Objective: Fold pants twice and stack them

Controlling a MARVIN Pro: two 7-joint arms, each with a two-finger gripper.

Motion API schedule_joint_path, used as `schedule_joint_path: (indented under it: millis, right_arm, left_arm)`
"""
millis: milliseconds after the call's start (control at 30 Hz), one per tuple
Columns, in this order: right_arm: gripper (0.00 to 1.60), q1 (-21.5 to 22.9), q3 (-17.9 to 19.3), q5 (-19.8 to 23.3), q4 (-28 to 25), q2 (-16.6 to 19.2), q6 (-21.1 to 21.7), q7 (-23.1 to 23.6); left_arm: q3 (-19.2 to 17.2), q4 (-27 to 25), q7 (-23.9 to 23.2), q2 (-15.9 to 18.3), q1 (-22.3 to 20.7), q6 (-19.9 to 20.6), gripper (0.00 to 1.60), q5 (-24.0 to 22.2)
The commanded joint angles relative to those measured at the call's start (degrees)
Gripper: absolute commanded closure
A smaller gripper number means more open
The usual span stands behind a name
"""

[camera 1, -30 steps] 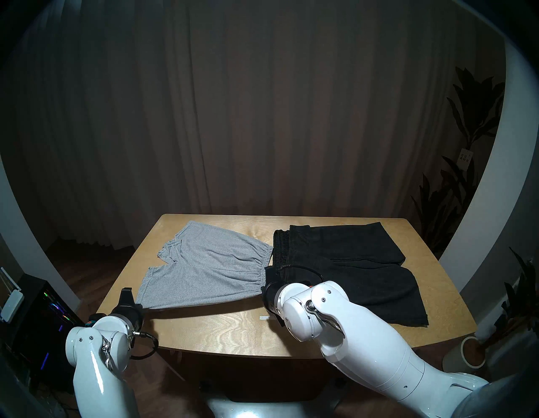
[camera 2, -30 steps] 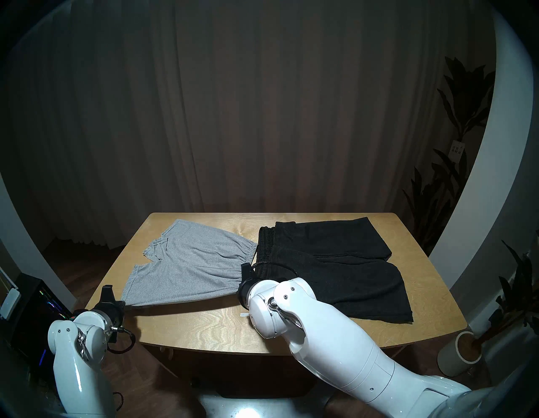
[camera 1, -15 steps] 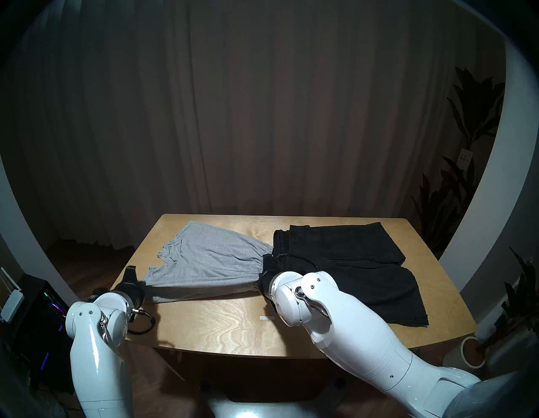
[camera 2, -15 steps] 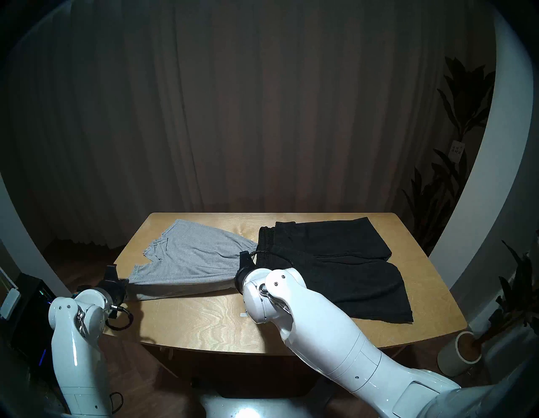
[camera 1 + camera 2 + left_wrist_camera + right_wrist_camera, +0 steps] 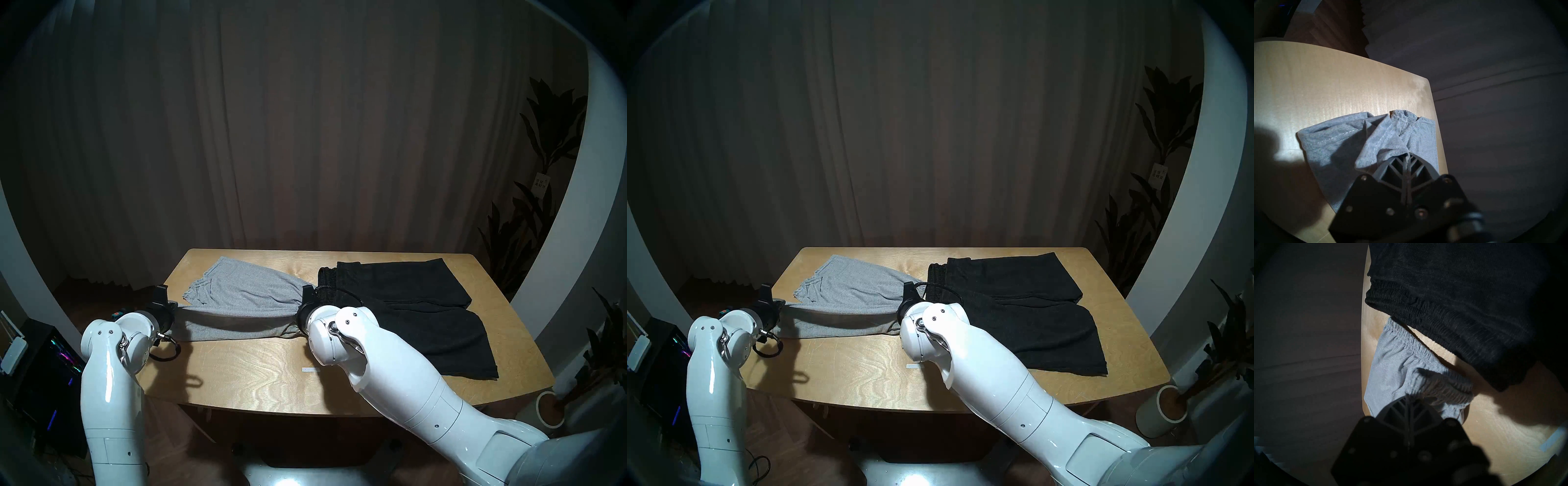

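Grey shorts (image 5: 237,298) lie longways across the table's (image 5: 258,376) left side, the near edge lifted, left gripper (image 5: 1407,155) shut tight on the leg hem, right gripper (image 5: 1407,395) shut on the waistband, far edge waiting straight ahead, beside the black shorts (image 5: 407,312).

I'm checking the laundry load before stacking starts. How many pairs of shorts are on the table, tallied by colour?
Grey shorts: 1, near edge lifted, pinched by the left gripper at the leg hem and the right gripper at the waistband.
Black shorts: 1, lying on the table, untouched.
Total: 2
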Motion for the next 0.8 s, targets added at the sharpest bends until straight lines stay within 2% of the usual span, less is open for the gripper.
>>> schedule_joint_path:
  millis: [0, 367, 733, 767]
  right_arm:
    - [1.60, 3.2, -0.3, -1.2, 1.5, -4.0, -1.1, 2.0]
    - [1.60, 5.6, -0.4, -2.6, 6.5, -6.3, -2.8, 3.5]
    - [1.60, 7.5, -0.4, -3.3, 11.6, -8.7, -4.5, 4.6]
    - [1.60, 7.7, -0.3, -3.3, 11.8, -8.7, -4.5, 4.6]
  left_arm:
    - [2.0, 4.4, -3.3, 6.1, -6.2, 0.4, 1.60, -0.4]
    - [6.7, 11.6, -6.4, 9.8, -12.2, 0.9, 1.60, -1.2]
    - [10.5, 17.6, -9.0, 11.5, -18.0, 0.2, 1.60, -1.6]
    - [10.7, 17.4, -9.3, 11.7, -17.6, 0.1, 1.60, -1.6]
